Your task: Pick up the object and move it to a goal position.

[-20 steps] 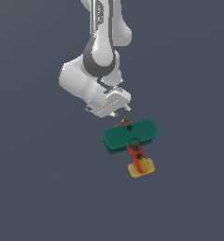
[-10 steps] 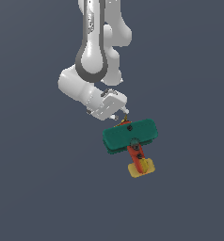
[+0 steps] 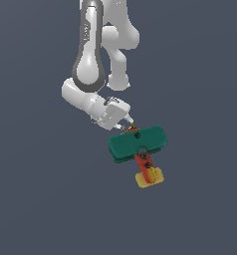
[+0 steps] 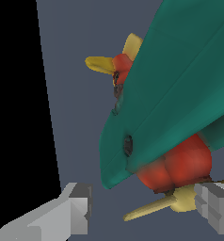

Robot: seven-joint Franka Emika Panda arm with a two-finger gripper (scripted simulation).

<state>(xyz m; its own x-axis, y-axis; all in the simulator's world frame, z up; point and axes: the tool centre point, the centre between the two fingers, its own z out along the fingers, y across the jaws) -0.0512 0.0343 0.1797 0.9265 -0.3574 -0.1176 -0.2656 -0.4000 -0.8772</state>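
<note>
Gripper (image 3: pixel 129 123) spread wide at toy biplane's (image 3: pixel 138 145) propeller (nose).
Body runs nose-to-gripper, yellow tail pointing away.

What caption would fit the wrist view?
Open tool closing in on the nose of a toy biplane, propeller between its fingers.

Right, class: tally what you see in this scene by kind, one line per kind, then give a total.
Toy biplane: 1
Robot arm: 1
Claw: 1
Total: 3
</note>
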